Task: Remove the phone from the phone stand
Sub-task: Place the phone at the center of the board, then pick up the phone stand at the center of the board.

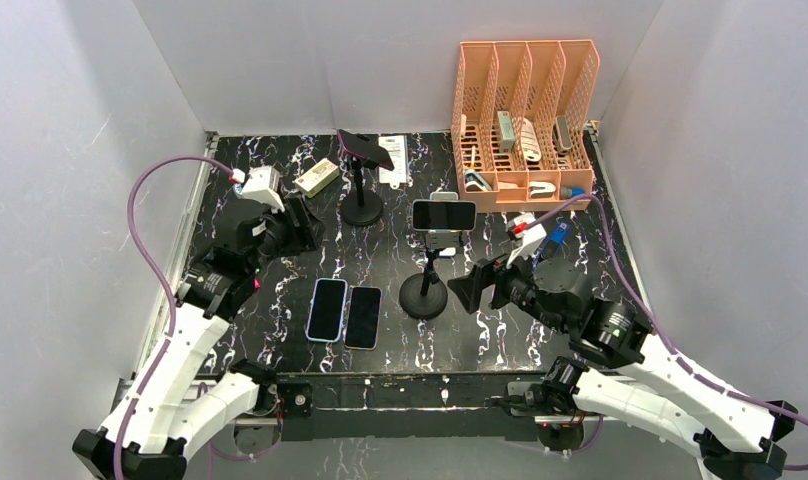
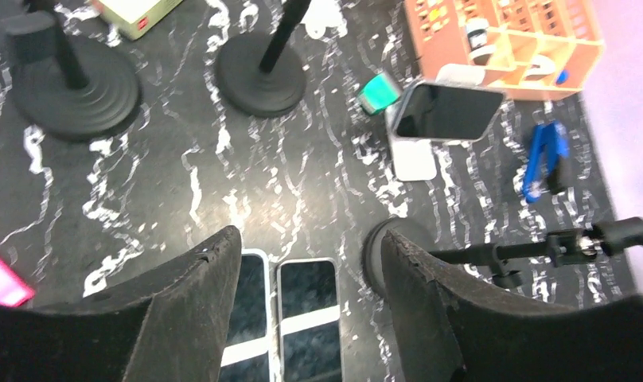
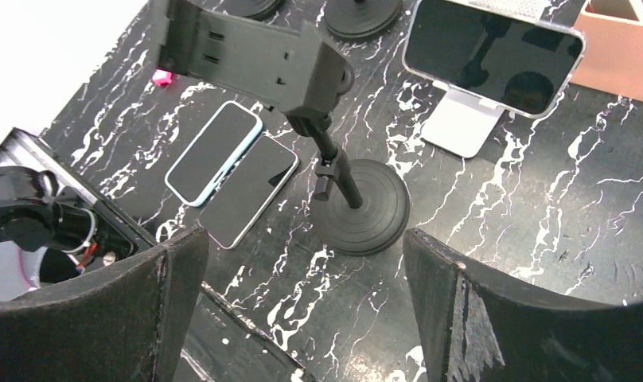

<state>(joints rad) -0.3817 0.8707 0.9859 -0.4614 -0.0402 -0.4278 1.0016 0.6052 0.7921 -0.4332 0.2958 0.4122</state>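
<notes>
A phone (image 1: 444, 214) with a dark screen rests sideways on a small white stand (image 2: 416, 161) at mid-table; it also shows in the left wrist view (image 2: 450, 111) and the right wrist view (image 3: 493, 56). In front of it stands a black pole stand (image 1: 423, 296) whose clamp (image 3: 247, 56) looks empty. My left gripper (image 1: 302, 225) is open and empty, left of the phone, its jaws wide apart (image 2: 309, 255). My right gripper (image 1: 475, 290) is open and empty, just right of the black stand's base (image 3: 362, 205).
Two phones (image 1: 327, 308) (image 1: 363, 317) lie flat near the front. Another black stand (image 1: 361, 207) with a dark holder stands at the back. An orange organizer (image 1: 525, 120) is at back right, with a blue clip (image 1: 555, 235) near it and a cream box (image 1: 318, 177) at back left.
</notes>
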